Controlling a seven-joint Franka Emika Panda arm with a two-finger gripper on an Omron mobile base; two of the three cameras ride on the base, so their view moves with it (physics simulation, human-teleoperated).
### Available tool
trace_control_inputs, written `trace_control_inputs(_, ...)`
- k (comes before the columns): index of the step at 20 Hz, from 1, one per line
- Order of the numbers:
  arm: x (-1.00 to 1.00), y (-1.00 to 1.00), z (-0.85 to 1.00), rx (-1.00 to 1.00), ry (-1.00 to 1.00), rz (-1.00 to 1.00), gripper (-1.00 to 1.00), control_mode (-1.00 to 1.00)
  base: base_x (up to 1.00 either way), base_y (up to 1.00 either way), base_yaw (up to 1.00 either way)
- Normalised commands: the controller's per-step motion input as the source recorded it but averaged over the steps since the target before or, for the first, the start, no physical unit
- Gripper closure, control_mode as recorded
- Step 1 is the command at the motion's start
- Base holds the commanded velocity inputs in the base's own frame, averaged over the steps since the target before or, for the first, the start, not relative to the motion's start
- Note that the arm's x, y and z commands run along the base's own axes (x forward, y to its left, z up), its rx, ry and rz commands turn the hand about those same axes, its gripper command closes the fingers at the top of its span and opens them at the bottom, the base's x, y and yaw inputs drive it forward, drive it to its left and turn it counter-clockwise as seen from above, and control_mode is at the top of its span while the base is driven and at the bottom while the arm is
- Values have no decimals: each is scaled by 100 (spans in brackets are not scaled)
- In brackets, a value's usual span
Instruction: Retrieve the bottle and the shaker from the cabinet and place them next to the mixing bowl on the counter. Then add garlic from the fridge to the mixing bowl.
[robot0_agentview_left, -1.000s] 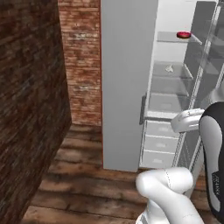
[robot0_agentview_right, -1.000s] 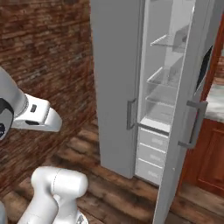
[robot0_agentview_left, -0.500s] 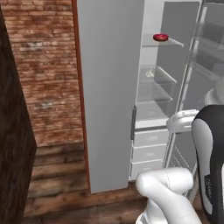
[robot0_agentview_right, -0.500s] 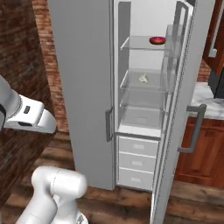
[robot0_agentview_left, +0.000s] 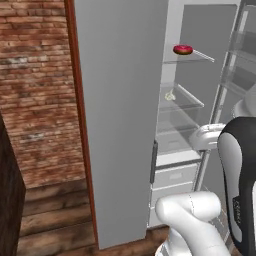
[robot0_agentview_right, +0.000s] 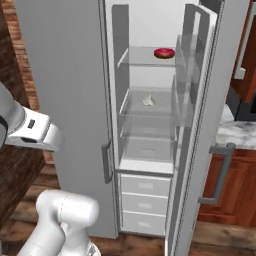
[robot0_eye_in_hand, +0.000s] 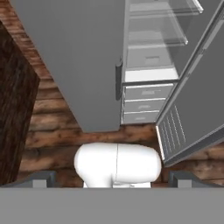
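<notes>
The fridge (robot0_agentview_right: 150, 165) stands open in front of me. A small pale garlic (robot0_agentview_right: 148, 101) lies on its middle glass shelf and also shows in the left base view as the garlic (robot0_agentview_left: 170, 95). In the hand view my gripper (robot0_eye_in_hand: 112, 179) is open and holds nothing, its fingertips (robot0_eye_in_hand: 43, 178) far apart, and it looks down at the wooden floor in front of the fridge drawers (robot0_eye_in_hand: 142, 105). The bottle, the shaker and the mixing bowl are out of view.
A red ring-shaped item (robot0_agentview_right: 164, 52) sits on the top shelf. The open fridge door (robot0_agentview_right: 210, 125) swings out on the right, with its handle (robot0_agentview_right: 220, 170). The shut grey door (robot0_agentview_left: 120, 115) is on the left, next to a brick wall (robot0_agentview_left: 35, 90). A marble counter edge (robot0_agentview_right: 240, 132) lies further right.
The whole picture has shifted: the base has moved, and the open fridge is now nearer and faces me more squarely. The gripper stays open.
</notes>
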Motion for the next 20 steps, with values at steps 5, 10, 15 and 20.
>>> trace_control_inputs(5,0,0,0,0,0,0,-100,100,28,-26,-1)
trace_control_inputs(10,0,0,0,0,0,0,-100,100,48,-37,-2)
trace_control_inputs(15,0,0,0,0,0,0,-100,100,52,-42,-3)
trace_control_inputs(20,0,0,0,0,0,0,-100,100,34,-37,0)
